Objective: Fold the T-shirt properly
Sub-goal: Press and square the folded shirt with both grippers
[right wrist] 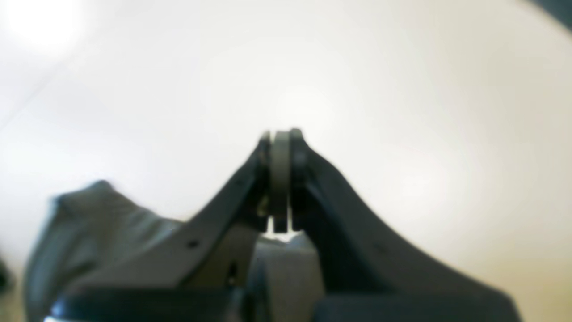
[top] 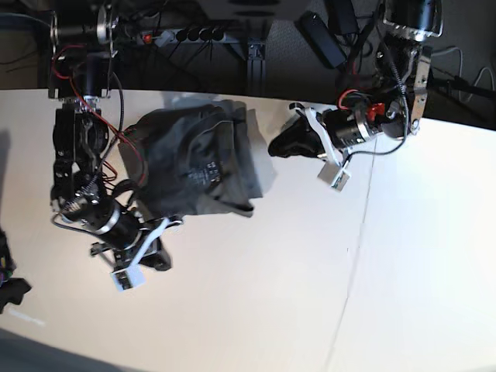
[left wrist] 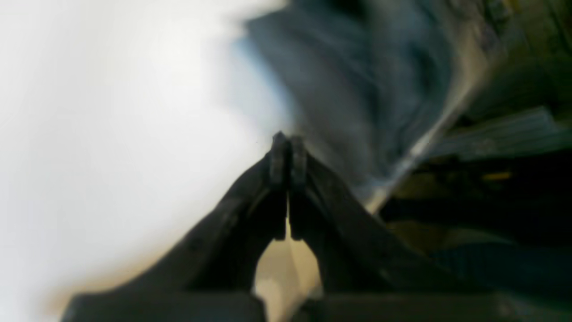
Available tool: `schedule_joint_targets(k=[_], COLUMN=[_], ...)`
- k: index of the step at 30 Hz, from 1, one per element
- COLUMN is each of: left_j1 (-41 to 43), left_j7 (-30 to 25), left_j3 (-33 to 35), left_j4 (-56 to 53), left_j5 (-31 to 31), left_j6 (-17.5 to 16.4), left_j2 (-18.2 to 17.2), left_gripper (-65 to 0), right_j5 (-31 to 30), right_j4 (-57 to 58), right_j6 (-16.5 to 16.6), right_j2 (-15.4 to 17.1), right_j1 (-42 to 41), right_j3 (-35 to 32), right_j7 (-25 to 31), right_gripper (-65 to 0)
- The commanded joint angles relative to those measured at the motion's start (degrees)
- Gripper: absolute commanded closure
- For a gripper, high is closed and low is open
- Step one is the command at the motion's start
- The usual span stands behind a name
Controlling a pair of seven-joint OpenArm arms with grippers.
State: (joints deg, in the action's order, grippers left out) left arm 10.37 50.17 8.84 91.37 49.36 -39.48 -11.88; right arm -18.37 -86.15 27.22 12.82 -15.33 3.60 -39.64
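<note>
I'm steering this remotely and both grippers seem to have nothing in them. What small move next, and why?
Probably open the right gripper and bring it back to the T-shirt's near hem. The shirt lies crumpled on the table, not spread, and both the right gripper and the left gripper are shut on nothing, beside the cloth rather than on it.

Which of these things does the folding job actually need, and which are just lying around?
Needed:
- T-shirt, crumpled on the table
- left hand, shut
- right hand, shut

Lying about:
- power strip and cables behind the table
</note>
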Motion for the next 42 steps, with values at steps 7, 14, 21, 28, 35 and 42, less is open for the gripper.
schedule_joint_targets(k=[7,14,21,28,35,42], left_j1=[-0.5,-0.8,-5.6,-16.2,-26.6,-32.9], left_j7=[-0.8,-6.0,-8.8,-15.5,-18.9,-18.9], left_j3=[11.3,17.1,17.1,17.1,17.1,20.3], left_j4=[5.3,5.3,4.4,-8.4,-22.2,-23.8], left_j5=[-2.5,-16.1,-22.3,-23.9,-23.9,-24.0], left_j6=[-0.5,-0.5,-0.5,-0.5,-0.5,-0.5], left_j2=[4.8,7.0,2.8,-2.6,-1.1,-0.3], left_gripper=[0.0,0.0,0.0,0.0,0.0,0.0], right_j5=[-0.5,-0.5,-7.5,-18.1,-18.4,-19.3], right_j4=[13.7,20.0,19.8,16.1,9.4,0.6], right_j6=[3.1,3.1,3.1,3.1,3.1,3.1], right_j2=[0.3,0.5,3.8,12.8,17.0,16.0], right_j1=[-10.9,-13.6,-12.9,-6.3,3.1,11.8], right_j3=[-0.1,-7.8,-14.6,-14.6,-14.0,-14.0], right_j7=[1.7,-2.3,-11.8,-13.5,-14.4,-14.4], right_gripper=[0.0,0.0,0.0,0.0,0.0,0.0])
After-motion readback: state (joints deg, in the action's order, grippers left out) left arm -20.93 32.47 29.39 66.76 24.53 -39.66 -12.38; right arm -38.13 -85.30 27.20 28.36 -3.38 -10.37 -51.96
